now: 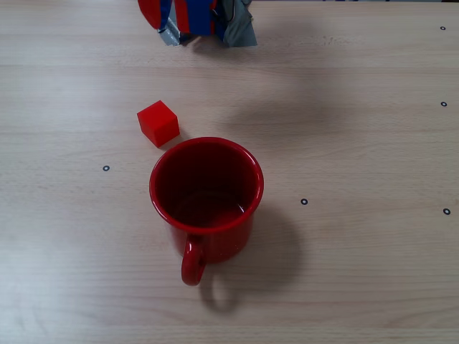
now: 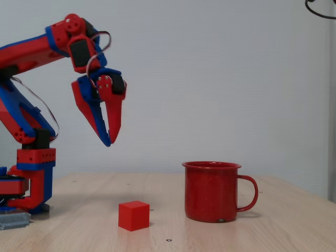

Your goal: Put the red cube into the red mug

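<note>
Cube on the table, arm raised clear of it.

I saw the red cube [image 1: 158, 122] resting on the wooden table [image 1: 358, 272] just beside the red mug [image 1: 206, 197], apart from its rim, on the side away from the handle. My gripper [image 2: 109, 137] hung in the air well above both, pointing down, its fingertips drawn together and holding nothing.
</note>
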